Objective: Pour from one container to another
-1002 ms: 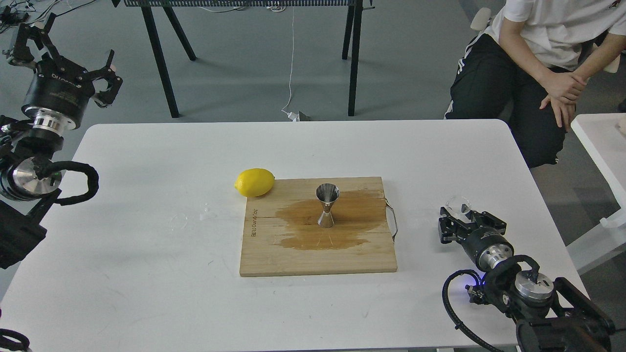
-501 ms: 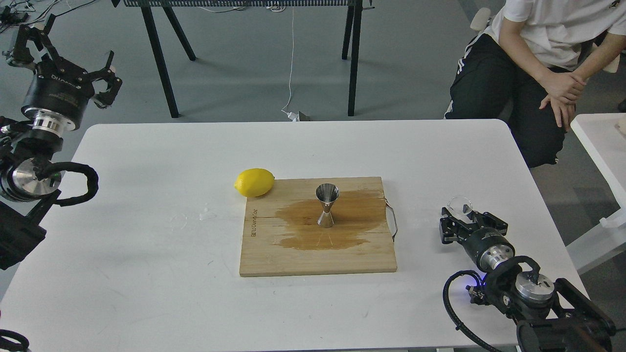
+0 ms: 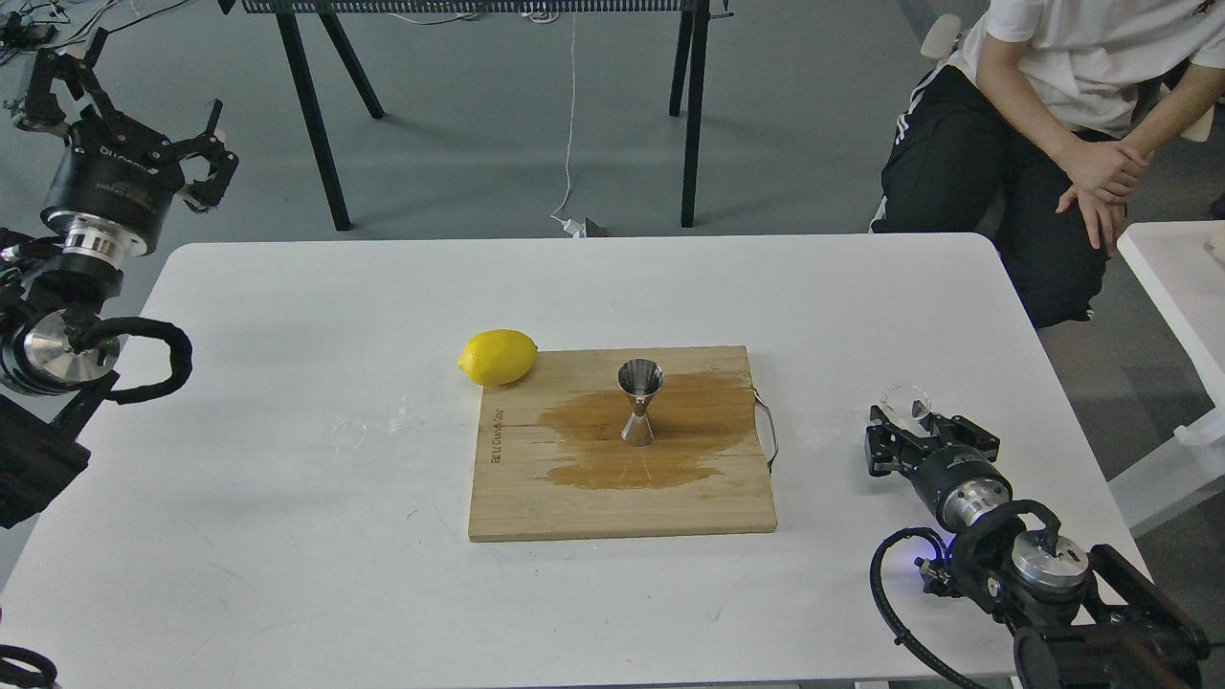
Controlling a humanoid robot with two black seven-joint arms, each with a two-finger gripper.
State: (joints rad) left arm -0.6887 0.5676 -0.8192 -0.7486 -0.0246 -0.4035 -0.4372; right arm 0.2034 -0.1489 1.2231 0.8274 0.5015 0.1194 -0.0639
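Observation:
The steel jigger (image 3: 639, 402) stands upright in the middle of a wooden cutting board (image 3: 536, 507), on a dark wet patch. At the table's right edge the small clear glass cup (image 3: 905, 401) sits at the tip of my right gripper (image 3: 911, 423), which looks shut on it, low over the table. The cup moves together with the gripper. Whether it holds any liquid I cannot tell. Off the table's far left corner my left gripper (image 3: 129, 100) is raised, with its fingers spread open and nothing between them.
A yellow lemon (image 3: 498, 356) lies at the board's far left corner. A few drops of liquid (image 3: 404, 419) lie on the white table (image 3: 287, 536) left of the board. A person (image 3: 1053, 124) sits beyond the far right corner. Another white surface (image 3: 1177, 277) stands to the right.
My right gripper and the glass cup have shifted slightly to the right and toward me. The left arm, jigger and lemon have stayed put.

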